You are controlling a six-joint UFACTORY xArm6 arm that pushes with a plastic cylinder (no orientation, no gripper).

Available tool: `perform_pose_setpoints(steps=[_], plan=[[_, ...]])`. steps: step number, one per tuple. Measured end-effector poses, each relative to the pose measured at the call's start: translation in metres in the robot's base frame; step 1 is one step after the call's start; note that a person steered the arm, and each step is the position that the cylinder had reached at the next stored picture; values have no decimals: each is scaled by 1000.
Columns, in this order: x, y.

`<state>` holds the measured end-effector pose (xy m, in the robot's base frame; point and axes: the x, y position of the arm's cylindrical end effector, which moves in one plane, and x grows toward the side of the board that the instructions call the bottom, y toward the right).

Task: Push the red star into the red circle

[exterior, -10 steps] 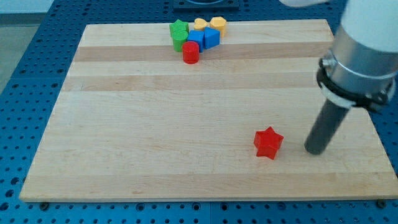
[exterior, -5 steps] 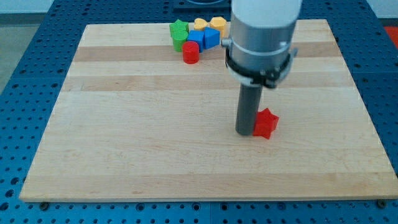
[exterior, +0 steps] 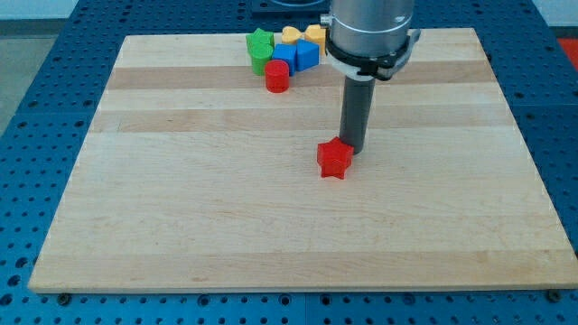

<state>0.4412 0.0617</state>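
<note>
The red star lies near the middle of the wooden board. My tip sits right against the star's upper right side, touching it. The red circle, a short red cylinder, stands near the view's top, at the lower edge of a cluster of blocks, up and to the left of the star.
The cluster at the view's top holds two green blocks, two blue blocks and two yellow-orange blocks, partly hidden behind the arm's body. A blue perforated table surrounds the board.
My tip swung from the view's right across to the star. The star has slid up and to the left, from lower right of centre towards the middle of the board.
</note>
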Motion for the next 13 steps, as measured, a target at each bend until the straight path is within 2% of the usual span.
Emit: perform_pose_setpoints(steps=[3, 4, 5, 6, 7, 9, 10, 11, 12, 13], plan=[[-19, -25], [-12, 41], [41, 56], [86, 12], [72, -47], [-51, -48], [-54, -56], [-6, -81], [36, -71], [33, -10]])
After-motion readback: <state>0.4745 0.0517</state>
